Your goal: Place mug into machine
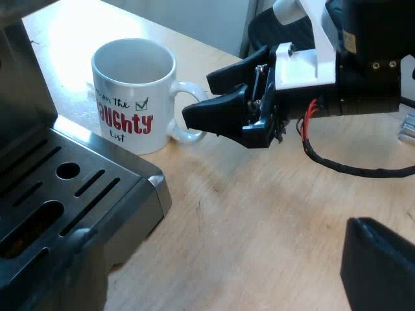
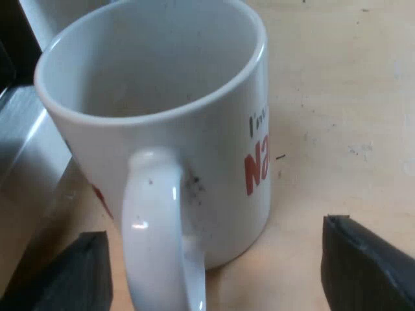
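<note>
The espresso machine (image 1: 65,194) is the largest thing here, its slotted metal drip tray nearest, and the pale wooden surface (image 1: 259,214) runs alongside it. The white mug (image 1: 133,97) stands upright and empty on that surface, just beside the tray's edge and not on it, with its handle (image 2: 155,227) turned away from the machine. The right gripper (image 2: 220,272) is at that handle, its jaws apart with one black finger on each side and neither one seen to touch it. The left gripper (image 1: 230,262) hangs near the tray's corner, its jaws wide apart and holding nothing. As I judge it, the grasp is about to be made, and the lift and the placing are both yet to come. The main risk is in the handle grip. A thin glazed loop gives little hold, so a bite taken off-centre could let the mug swing or slide down once its weight hangs from the jaws. The tray also stands above the surface, so a low carry could knock the mug's base on the metal edge and tip it. The left gripper so near that corner could get in the way.
</note>
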Robot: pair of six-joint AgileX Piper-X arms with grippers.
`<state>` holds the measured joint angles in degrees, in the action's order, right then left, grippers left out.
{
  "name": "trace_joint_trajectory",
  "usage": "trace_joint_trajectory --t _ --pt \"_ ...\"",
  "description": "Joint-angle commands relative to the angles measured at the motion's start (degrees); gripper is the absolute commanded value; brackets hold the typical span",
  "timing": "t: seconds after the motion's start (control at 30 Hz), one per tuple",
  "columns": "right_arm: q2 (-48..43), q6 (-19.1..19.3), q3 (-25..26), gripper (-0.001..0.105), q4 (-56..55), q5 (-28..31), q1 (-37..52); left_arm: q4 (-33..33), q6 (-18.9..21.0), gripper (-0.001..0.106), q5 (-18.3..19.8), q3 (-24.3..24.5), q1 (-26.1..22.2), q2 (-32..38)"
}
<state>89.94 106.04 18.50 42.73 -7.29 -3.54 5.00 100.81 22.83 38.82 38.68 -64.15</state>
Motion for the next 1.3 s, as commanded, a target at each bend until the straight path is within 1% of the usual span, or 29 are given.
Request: trace_joint_trajectory --t 0.03,0.13,0.23,0.3,0.33,0.4,0.43,0.5,0.53,0.6,0.73,0.87,0.93,1.0,1.03,1.23,1.3 --pt "-0.07 0.41 0.74 0.067 0.77 -0.2 -0.14 -1.11 0.6 0.085 -0.37 0.37 0.29 0.27" --pt "-0.07 0.41 0.74 0.067 0.77 -0.2 -0.14 -1.11 0.6 0.085 -1.42 0.37 0.29 0.27" --pt "-0.07 0.41 0.74 0.06 0.77 -0.2 -0.14 -1.11 0.6 0.085 -1.8 0.37 0.29 0.27" --pt "-0.07 0.41 0.74 0.049 0.77 -0.2 -0.14 -1.11 0.6 0.085 -1.8 0.37 0.29 0.27" --pt "-0.07 0.41 0.74 0.047 0.77 -0.2 -0.14 -1.11 0.6 0.085 -1.8 0.37 0.29 0.27" --pt "-0.07 0.41 0.74 0.034 0.77 -0.2 -0.14 -1.11 0.6 0.085 -1.8 0.37 0.29 0.27" --pt "-0.07 0.41 0.74 0.031 0.77 -0.2 -0.14 -1.0 0.6 0.085 -1.8 0.37 0.29 0.27" --pt "-0.07 0.41 0.74 0.017 0.77 -0.2 -0.14 -0.81 0.6 0.085 -1.8 0.37 0.29 0.27" --pt "-0.07 0.41 0.74 0.014 0.77 -0.2 -0.14 -0.63 0.6 0.085 -1.8 0.37 0.29 0.27" --pt "-0.07 0.41 0.74 0.0 0.77 -0.2 -0.14 0.42 0.6 0.085 -1.68 0.37 0.29 0.27" --pt "-0.07 0.41 0.74 0.0 0.77 -0.33 -0.14 2.88 0.6 0.085 -1.68 0.37 0.29 0.45" --pt "-0.46 0.41 0.74 0.0 0.77 -0.61 -0.14 5.59 0.6 0.085 -1.8 0.37 0.29 2.36" --pt "-1.54 0.41 0.34 0.0 0.6 -0.6 -0.14 6.01 0.6 0.085 -2.97 0.37 0.29 3.96" --pt "-4.07 0.52 -0.16 0.0 -0.69 -0.6 -0.14 7.02 0.6 0.085 -5.05 0.37 0.29 6.55" --pt "-4.58 0.54 -0.21 0.0 -1.65 -0.6 -0.14 7.37 0.6 0.085 -5.38 0.37 0.29 6.97" --pt "-13.13 0.79 -0.18 0.0 -10.75 -0.48 -0.14 11.08 0.6 0.085 -5.53 0.37 0.29 12.22" --pt "-17.43 0.92 -0.18 0.0 -15.46 -0.48 -0.14 12.37 0.6 0.085 -5.93 0.37 0.29 14.26"
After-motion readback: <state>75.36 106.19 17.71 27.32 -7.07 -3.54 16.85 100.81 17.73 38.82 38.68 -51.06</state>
